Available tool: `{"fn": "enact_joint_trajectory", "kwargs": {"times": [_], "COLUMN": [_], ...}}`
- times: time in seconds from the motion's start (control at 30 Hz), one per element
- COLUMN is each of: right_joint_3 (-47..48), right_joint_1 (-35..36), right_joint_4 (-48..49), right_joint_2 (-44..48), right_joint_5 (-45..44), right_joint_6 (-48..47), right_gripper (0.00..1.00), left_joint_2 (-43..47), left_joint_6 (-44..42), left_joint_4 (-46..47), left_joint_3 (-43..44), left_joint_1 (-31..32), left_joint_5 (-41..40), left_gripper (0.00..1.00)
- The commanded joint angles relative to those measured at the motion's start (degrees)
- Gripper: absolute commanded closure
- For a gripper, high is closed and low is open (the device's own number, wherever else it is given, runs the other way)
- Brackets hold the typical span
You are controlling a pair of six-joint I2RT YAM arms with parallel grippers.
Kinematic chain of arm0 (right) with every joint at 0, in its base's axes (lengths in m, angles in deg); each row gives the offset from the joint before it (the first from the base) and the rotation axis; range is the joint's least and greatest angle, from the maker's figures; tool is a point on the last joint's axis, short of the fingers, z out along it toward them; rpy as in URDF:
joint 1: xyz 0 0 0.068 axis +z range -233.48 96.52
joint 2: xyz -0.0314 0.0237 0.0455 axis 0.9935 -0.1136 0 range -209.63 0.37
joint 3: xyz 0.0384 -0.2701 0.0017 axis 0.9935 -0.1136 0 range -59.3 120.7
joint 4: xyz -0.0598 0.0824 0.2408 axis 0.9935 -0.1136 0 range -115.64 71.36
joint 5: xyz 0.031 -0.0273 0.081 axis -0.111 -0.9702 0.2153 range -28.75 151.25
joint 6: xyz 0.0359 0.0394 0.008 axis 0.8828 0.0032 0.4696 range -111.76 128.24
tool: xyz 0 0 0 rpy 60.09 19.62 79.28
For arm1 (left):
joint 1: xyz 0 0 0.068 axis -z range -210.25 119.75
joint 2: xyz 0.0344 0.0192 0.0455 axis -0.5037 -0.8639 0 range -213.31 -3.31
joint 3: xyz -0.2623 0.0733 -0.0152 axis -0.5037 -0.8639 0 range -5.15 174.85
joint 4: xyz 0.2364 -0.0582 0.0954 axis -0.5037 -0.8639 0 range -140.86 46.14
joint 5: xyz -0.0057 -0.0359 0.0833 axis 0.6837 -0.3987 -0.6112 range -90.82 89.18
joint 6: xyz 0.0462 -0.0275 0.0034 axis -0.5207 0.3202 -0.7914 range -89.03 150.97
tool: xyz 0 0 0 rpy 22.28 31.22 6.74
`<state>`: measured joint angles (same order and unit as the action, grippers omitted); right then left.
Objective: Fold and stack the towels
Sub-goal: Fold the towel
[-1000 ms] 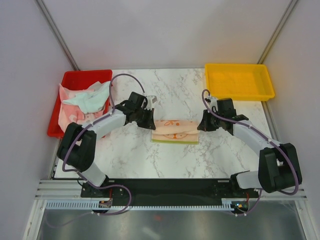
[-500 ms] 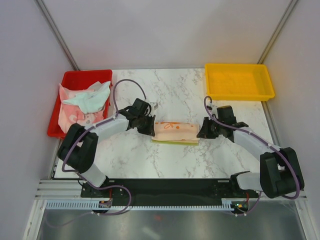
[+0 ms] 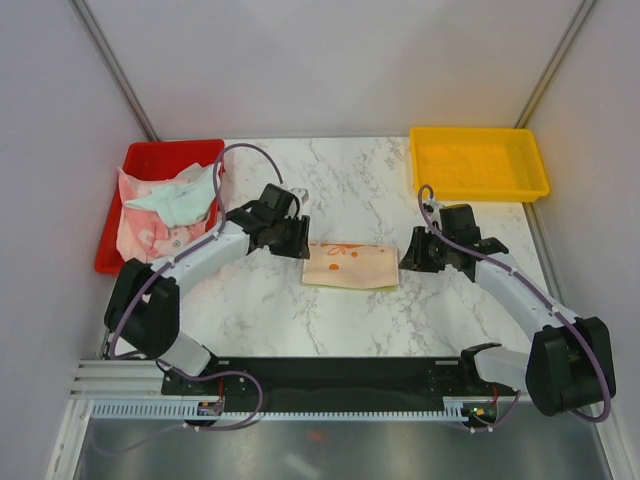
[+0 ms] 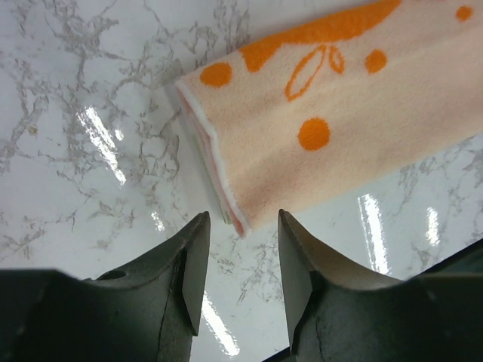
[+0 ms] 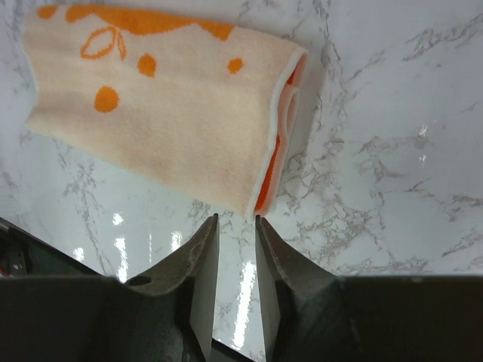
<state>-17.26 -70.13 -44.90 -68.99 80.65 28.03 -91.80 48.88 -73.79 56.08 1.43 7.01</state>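
Peach towel (image 3: 350,264), folded into a strip, lies at the middle of the table (image 3: 350,180). Left pincer (image 4: 241,219) stands parted, right pincer (image 5: 235,220) narrowly parted, both empty just off its ends, likely so the fold rests undisturbed.

— What is lying in front of the right gripper (image 5: 236,220)?
— A folded peach towel (image 5: 166,113), resting on a yellow-green folded towel. Orange dots and loops are showing on its top face.
— Is it gripping the towel?
— No. Its 2 fingers (image 5: 202,256) are standing slightly apart, with only tabletop showing in the gap. The tips are sitting just beside the towel's near corner.
— And the towel's right end?
— A white edge is running down it, and orange inner layers are peeking out. Light is glinting off the table.
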Motion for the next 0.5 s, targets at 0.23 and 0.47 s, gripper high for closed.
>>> {"fn": "enact_joint_trajectory", "kwargs": {"times": [0.23, 0.47], "right_joint_3": [-6.17, -12.6], "right_joint_1": [0.98, 1.24], "right_joint_4": [23.06, 29.07], "right_joint_2": [-4.99, -9.48], "right_joint_5": [7.14, 7.76], "right_joint_6": [12.63, 11.15], "right_gripper": [0.67, 0.67], "left_joint_2": [-1.59, -7.75], "left_joint_6": [8.72, 10.04], "left_joint_4": [10.41, 8.84], "left_joint_3": [-3.3, -4.89], "left_joint_1": [2.16, 2.16], "left_joint_5": [8.78, 2.1], "left_gripper": [0.55, 0.55]}}
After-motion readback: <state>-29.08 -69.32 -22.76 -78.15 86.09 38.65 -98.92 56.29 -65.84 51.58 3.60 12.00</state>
